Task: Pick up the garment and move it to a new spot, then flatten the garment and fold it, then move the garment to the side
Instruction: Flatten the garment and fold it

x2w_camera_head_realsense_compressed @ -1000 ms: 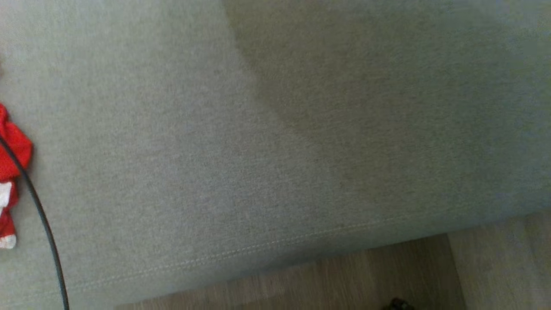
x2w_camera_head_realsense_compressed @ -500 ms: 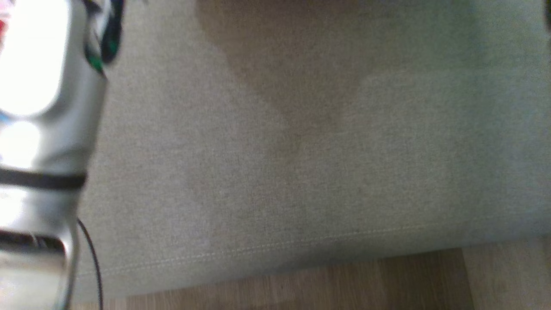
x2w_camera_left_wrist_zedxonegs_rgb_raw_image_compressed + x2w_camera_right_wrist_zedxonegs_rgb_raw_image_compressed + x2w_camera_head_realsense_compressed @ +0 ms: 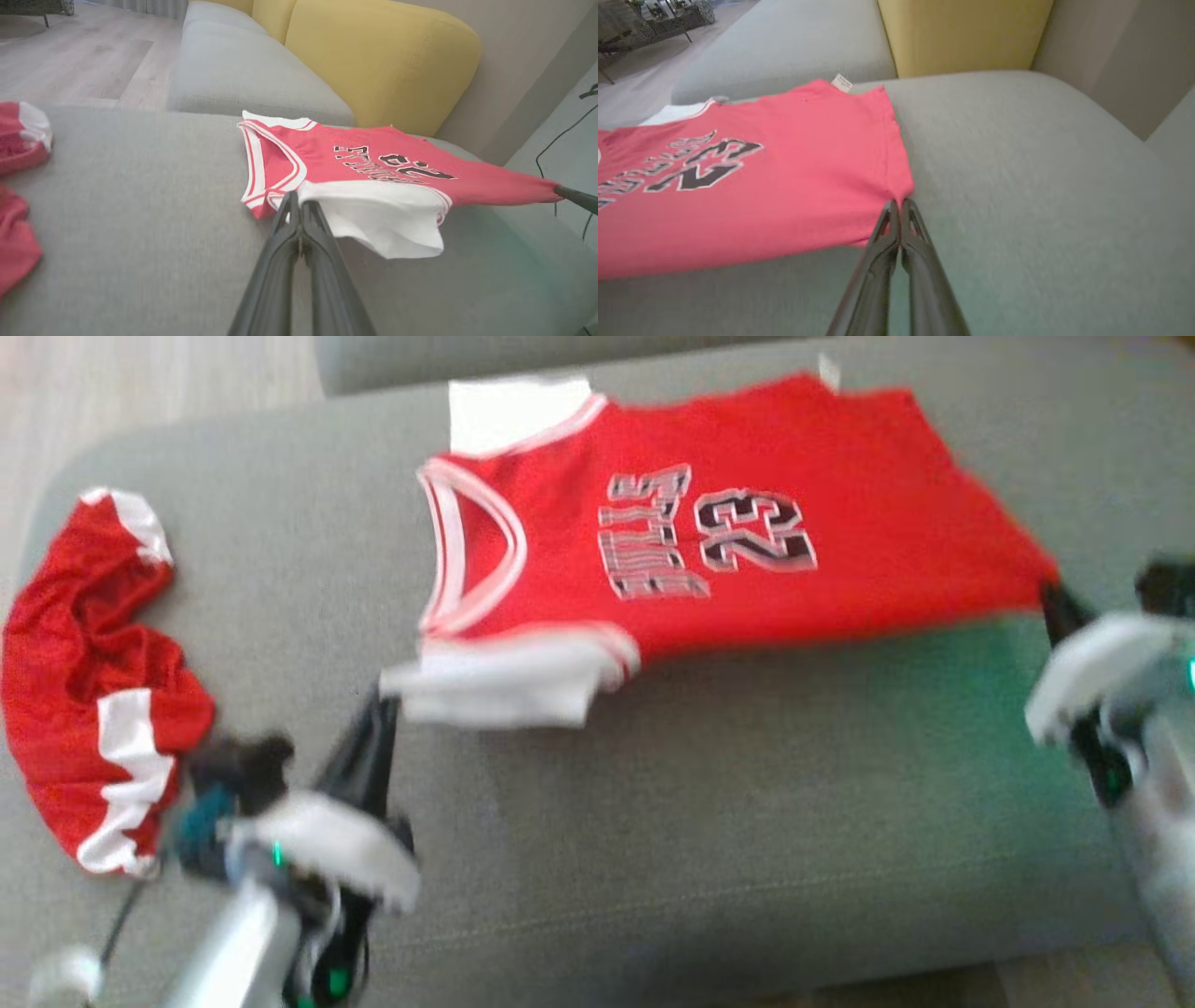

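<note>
Nearest the robot, the grey seat cushion ends in a stitched front edge. A broad strip of bare woven fabric lies between that edge and the garment, a red jersey. The left gripper is pinched tight on the jersey's white sleeve, and the right gripper is pinched likewise on the near hem corner. The near side stretches taut between them, while the far side lies flat on the cushion. More bare cushion runs out to the right of the hem. Crumpled red mesh shorts with white trim sit well apart at the left end. The right wrist view shows a small label at the far hem corner. The left wrist view shows a smooth, rounded yellow back cushion behind, with wood floor beyond.
</note>
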Robot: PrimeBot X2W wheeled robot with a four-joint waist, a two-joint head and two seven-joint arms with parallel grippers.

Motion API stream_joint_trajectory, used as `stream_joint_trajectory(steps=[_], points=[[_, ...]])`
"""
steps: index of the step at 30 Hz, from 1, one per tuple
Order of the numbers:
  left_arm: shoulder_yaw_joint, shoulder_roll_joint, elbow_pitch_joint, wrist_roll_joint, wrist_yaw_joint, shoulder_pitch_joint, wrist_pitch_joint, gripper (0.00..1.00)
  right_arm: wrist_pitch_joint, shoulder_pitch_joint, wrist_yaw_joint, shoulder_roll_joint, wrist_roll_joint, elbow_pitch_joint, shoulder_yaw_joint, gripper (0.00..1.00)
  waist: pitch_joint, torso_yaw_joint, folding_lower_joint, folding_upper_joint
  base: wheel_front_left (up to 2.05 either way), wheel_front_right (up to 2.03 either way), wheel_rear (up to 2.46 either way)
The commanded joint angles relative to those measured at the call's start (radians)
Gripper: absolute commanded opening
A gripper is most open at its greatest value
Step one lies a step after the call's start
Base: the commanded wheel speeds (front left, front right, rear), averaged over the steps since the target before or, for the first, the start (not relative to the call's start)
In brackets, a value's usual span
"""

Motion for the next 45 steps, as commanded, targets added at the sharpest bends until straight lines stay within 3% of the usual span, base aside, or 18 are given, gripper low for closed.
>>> stream_joint_trajectory(steps=[1, 10, 18, 27, 36, 37, 38, 39, 40, 41, 45], points=[[0.041, 0.038, -0.073, -0.014, 0.019, 0.022, 0.009, 0.0, 0.011, 0.047, 0.0, -0.026, 0.021, -0.057, 0.013, 0.0, -0.049, -0.005, 0.0001, -0.0001, 0.0, 0.0, 0.0], [0.03, 0.054, -0.347, -0.05, 0.134, 0.302, 0.096, 0.0, 0.129, 0.402, 0.0, -0.087, 0.086, -0.375, -0.114, 0.0, -0.049, 0.003, 0.0001, -0.0001, 0.0, 0.0, 0.0], [0.017, 0.036, -0.392, -0.036, 0.159, 0.23, 0.136, 0.0, 0.279, 0.456, 0.0, 0.005, -0.011, -0.63, -0.253, 0.0, -0.019, -0.009, 0.0001, -0.0001, 0.0, 0.0, 0.0], [-0.043, -0.059, -0.17, 0.006, 0.089, -0.09, 0.121, 0.0, 0.34, 0.269, 0.0, 0.077, -0.151, -0.58, -0.305, 0.0, 0.095, 0.002, 0.0001, -0.0001, 0.0, 0.0, 0.0], [-0.06, -0.095, 0.075, 0.09, 0.043, -0.35, 0.005, 0.0, 0.265, 0.058, 0.0, 0.063, -0.239, -0.43, -0.327, 0.0, 0.218, 0.015, 0.0001, -0.0001, 0.0, 0.0, 0.0], [-0.058, -0.103, 0.099, 0.082, 0.031, -0.365, -0.008, 0.0, 0.254, 0.043, 0.0, 0.062, -0.246, -0.412, -0.329, 0.16, 0.225, 0.016, 0.0001, -0.0001, 0.0, 0.0, 0.0], [-0.055, -0.109, 0.123, 0.074, 0.02, -0.376, -0.02, 0.0, 0.241, 0.03, 0.0, 0.063, -0.25, -0.395, -0.331, 0.52, 0.229, 0.018, 0.0001, -0.0001, 0.0, 0.0, 0.0], [-0.054, -0.115, 0.145, 0.069, 0.009, -0.385, -0.031, 0.14, 0.226, 0.02, 0.0, 0.066, -0.252, -0.38, -0.331, 1.0, 0.231, 0.019, 0.0001, -0.0001, 0.0, 0.0, 0.0], [-0.053, -0.12, 0.164, 0.063, 0.001, -0.392, -0.041, 0.78, 0.208, 0.012, 0.0, 0.071, -0.25, -0.367, -0.328, 1.0, 0.232, 0.019, 0.0001, -0.0001, 0.0, 0.0, 0.0], [-0.05, -0.124, 0.178, 0.061, -0.001, -0.395, -0.053, 1.0, 0.192, 0.008, 0.0, 0.075, -0.244, -0.356, -0.328, 1.0, 0.231, 0.02, 0.0001, -0.0001, 0.0, 0.0, 0.0], [-0.047, -0.134, 0.205, 0.072, 0.013, -0.364, -0.084, 1.0, 0.112, 0.022, 0.0, 0.08, -0.226, -0.342, -0.329, 1.0, 0.207, 0.022, 0.0001, -0.0001, 0.0, 0.0, 0.0]])
